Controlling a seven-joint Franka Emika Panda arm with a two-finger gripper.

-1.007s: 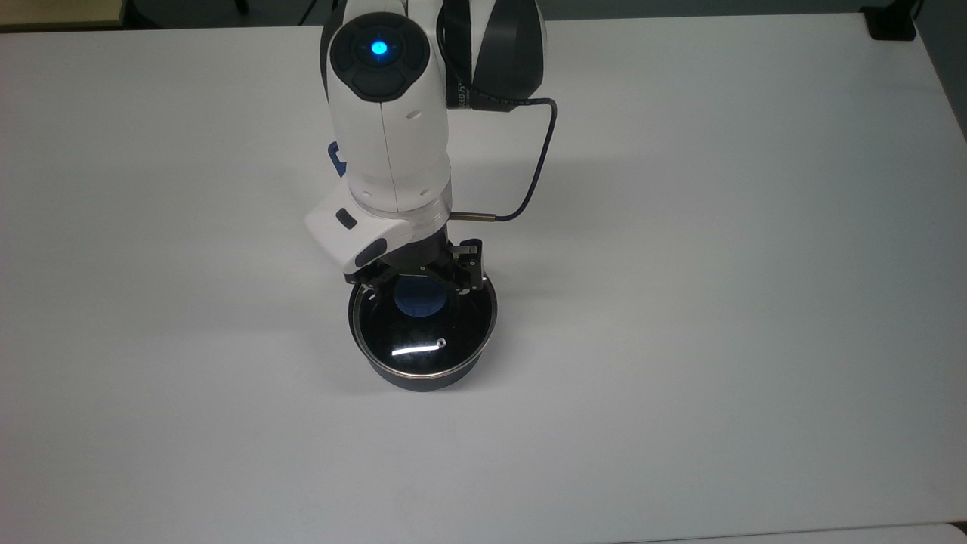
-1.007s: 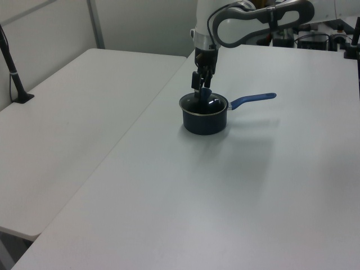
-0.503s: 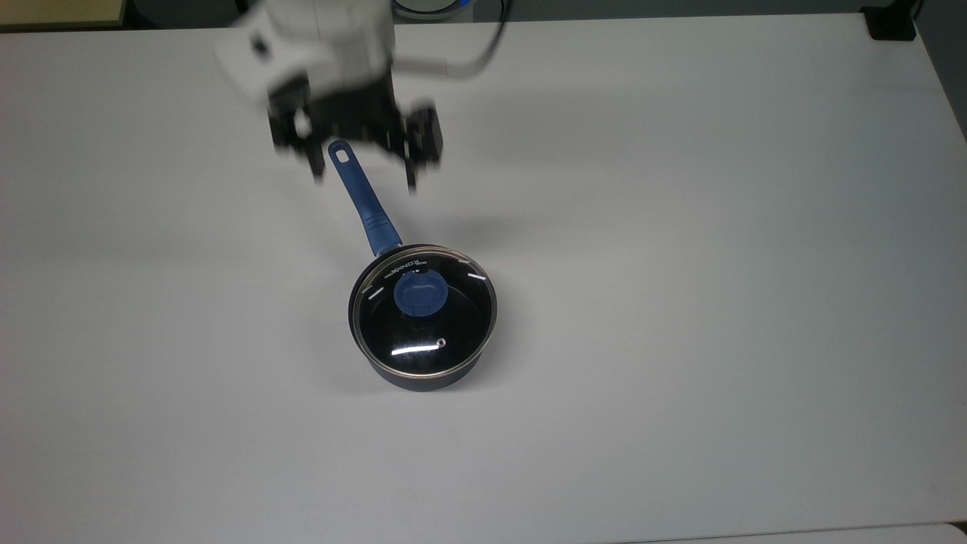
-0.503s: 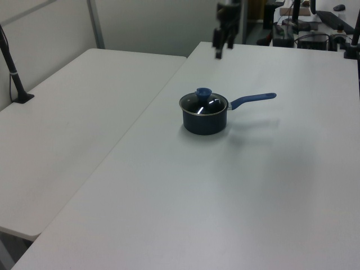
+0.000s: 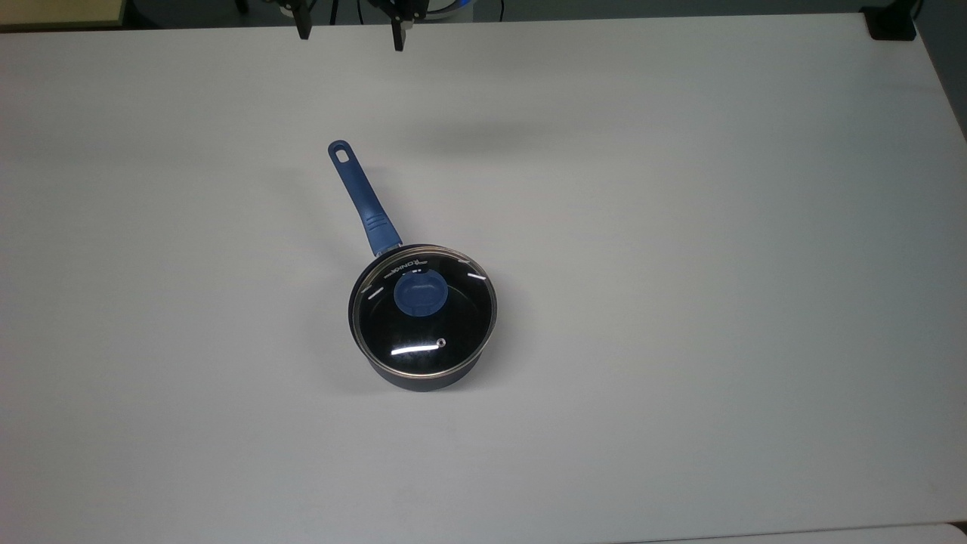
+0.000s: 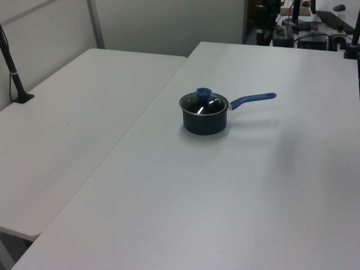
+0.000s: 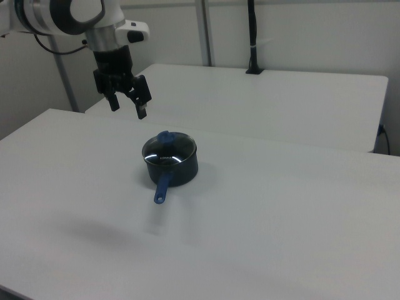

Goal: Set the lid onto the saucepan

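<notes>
- In the right view we find our end effector (image 7: 128, 106) at the far left, hanging high above the counter (image 7: 281, 206) with its two fingers spread wide and nothing between them.
- In the top view its fingertips (image 5: 304, 30) poke in at the upper edge, well apart from everything on the counter.
- Moving right in the right view, the saucepan (image 7: 178, 172) sits below and to the right of our end effector, upright on the counter, with clear air between the two.
- The lid (image 5: 423, 310) lies flat on the saucepan's rim, centred as far as we can judge, its blue knob (image 5: 420, 295) on top and the small steam vent (image 5: 441, 343) toward the top view's bottom.
- The saucepan's long axis follows its blue handle (image 5: 363, 195), which in the top view runs from the pan body up and to the left, its holed end nearest our fingertips; in the left view the same handle (image 6: 253, 99) points to the right.
- We judge the task done: the lid is seated, and we hold nothing.
- The relation that matters for any coming move is that the pan lies down and away from our end effector, so we would only need to keep clear of the handle end.
</notes>
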